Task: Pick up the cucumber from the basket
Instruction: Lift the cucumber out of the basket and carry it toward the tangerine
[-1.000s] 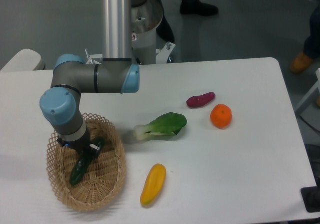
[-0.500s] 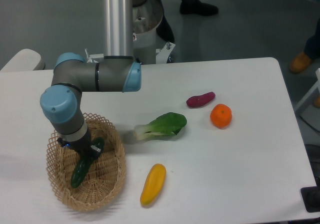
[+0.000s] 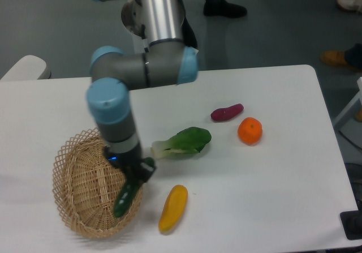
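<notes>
White table (image 3: 283, 168). Nearest, the basket (image 3: 85, 193) sits left of the claw (image 3: 136, 176), a yellow fruit (image 3: 173, 208) just right. The claw grips the cucumber (image 3: 125, 197) over the basket's right rim. Beyond: bok choy (image 3: 182, 141), orange (image 3: 250, 131), purple tuber (image 3: 227, 112).

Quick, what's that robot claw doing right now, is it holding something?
Gripper: closed on the dark green glossy cucumber, held over the rim of the tan woven wicker basket.

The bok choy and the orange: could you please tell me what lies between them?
In the camera view, only bare white table lies between the bok choy and the orange; the purple sweet potato sits just behind that stretch.
</notes>
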Robot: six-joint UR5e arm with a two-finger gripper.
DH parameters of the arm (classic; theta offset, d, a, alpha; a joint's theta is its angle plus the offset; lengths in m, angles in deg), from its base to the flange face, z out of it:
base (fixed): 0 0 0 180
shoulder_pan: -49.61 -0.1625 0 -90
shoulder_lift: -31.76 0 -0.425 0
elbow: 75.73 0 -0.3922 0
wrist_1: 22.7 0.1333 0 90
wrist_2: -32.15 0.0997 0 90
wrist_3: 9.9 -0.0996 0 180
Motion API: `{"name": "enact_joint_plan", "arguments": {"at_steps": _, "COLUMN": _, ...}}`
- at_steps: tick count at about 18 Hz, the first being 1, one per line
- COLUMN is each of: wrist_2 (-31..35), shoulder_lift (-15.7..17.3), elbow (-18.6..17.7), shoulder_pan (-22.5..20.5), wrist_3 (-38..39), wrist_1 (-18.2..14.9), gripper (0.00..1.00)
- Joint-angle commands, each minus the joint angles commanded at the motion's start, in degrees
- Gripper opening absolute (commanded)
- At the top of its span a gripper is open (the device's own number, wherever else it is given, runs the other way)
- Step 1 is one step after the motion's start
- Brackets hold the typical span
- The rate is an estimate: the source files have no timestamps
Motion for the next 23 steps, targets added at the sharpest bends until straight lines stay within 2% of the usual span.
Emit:
{"name": "enact_joint_plan", "arguments": {"at_steps": 4, "wrist_2": -0.3, "shoulder_lift": 0.7, "elbow": 1.6, "shoulder_pan": -6.9, "wrist_3": -8.3, "wrist_1": -2.9, "gripper": 0.19}}
{"name": "enact_joint_plan", "arguments": {"at_steps": 9, "wrist_2": -1.3, "shoulder_lift": 0.8, "elbow": 2.0, "shoulder_pan": -14.2, "wrist_3": -20.0, "wrist_1": -3.7, "gripper": 0.19}}
{"name": "enact_joint_plan", "arguments": {"at_steps": 12, "wrist_2": -3.2, "shoulder_lift": 1.0, "elbow": 2.6, "shoulder_pan": -17.5, "wrist_3": -25.4, "wrist_1": -5.4, "gripper": 0.19}}
{"name": "enact_joint_plan", "arguments": {"at_steps": 18, "wrist_2": -3.9, "shoulder_lift": 0.7, "elbow": 3.1, "shoulder_pan": -20.2, "wrist_3": -28.9, "wrist_1": -6.3, "gripper": 0.19}}
{"name": "enact_joint_plan", "arguments": {"at_steps": 23, "wrist_2": -3.8, "shoulder_lift": 0.5, "elbow": 2.9, "shoulder_pan": -20.7, "wrist_3": -30.2, "wrist_1": -6.2, "gripper": 0.19}}
